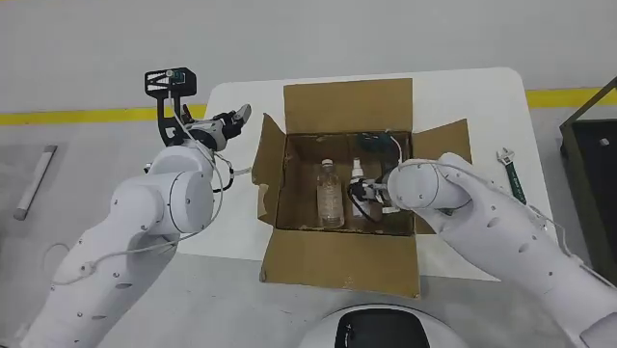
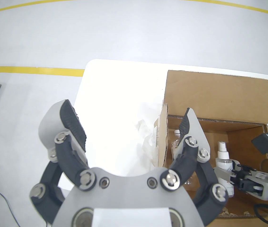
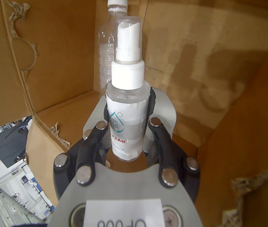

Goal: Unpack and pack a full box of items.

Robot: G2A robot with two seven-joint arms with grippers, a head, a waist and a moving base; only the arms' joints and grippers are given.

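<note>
An open cardboard box (image 1: 289, 218) stands on the white table (image 1: 463, 93). Inside it lies a clear plastic water bottle (image 1: 331, 194) with a white cap. My right gripper (image 1: 361, 192) is down in the box, shut on a small white-capped spray bottle (image 3: 126, 105); the water bottle (image 3: 107, 48) lies just beyond it. From the left wrist view, the spray bottle (image 2: 223, 157) and water bottle (image 2: 177, 140) both sit in the box (image 2: 219, 95). My left gripper (image 1: 234, 120) hangs open and empty over the table just left of the box; its pads (image 2: 73, 121) are wide apart.
A wrench (image 1: 511, 170) with a green handle lies on the table right of the box. A dark bin (image 1: 590, 155) stands off the table's right edge. Torn white paper (image 2: 145, 138) lies by the box's left flap. Bare table stretches beyond the left gripper.
</note>
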